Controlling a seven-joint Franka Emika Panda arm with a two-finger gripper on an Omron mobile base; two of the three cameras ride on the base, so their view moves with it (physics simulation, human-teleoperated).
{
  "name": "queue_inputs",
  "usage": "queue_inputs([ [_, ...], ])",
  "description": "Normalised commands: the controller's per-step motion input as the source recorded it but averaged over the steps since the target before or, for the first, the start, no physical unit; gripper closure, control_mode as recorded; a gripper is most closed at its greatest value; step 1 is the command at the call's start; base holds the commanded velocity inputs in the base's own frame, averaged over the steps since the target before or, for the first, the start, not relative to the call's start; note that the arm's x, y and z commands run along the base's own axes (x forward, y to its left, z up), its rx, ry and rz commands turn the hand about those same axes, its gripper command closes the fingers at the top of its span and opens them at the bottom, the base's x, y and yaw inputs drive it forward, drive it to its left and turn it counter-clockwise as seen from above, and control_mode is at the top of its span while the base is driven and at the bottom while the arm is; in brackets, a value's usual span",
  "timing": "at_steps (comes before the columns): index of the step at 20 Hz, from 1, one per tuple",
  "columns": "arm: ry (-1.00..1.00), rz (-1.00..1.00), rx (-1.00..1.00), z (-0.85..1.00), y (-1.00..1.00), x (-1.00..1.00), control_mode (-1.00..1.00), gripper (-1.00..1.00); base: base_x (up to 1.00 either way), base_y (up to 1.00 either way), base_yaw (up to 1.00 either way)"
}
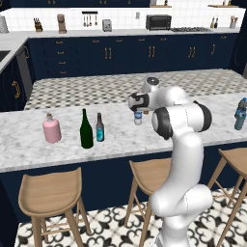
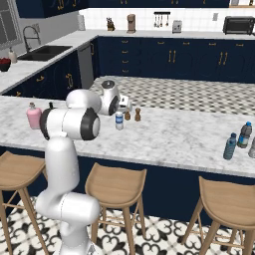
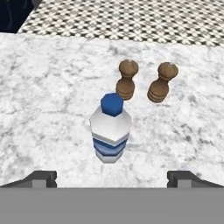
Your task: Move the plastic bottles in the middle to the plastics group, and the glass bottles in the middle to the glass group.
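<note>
Two brown shakers stand just behind the clear bottle; claw wide, empty.

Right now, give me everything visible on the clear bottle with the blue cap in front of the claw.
The clear bottle is small and translucent white, plastic by its look, with a blue cap and a blue-striped label band low on the body. It stands upright on the marble counter, touching nothing else. Two brown shakers stand just beyond it, apart from it. The claw is open, its tips on either side and short of the bottle, not touching it.
</note>
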Motion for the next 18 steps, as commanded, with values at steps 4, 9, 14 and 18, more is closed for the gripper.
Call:
queue_inputs([
  [4,0.00,0.00,0.00,-0.23,0.00,0.28,-1.00,-1.00,0.00,0.00,0.00],
  [9,0.00,0.00,0.00,-0.26,0.00,0.21,-1.00,-1.00,0.00,0.00,0.00],
  [14,0.00,0.00,0.00,-0.21,0.00,0.19,-1.00,-1.00,0.00,0.00,0.00],
  [18,0.00,0.00,0.00,-0.13,0.00,0.24,-1.00,-1.00,0.00,0.00,0.00],
])
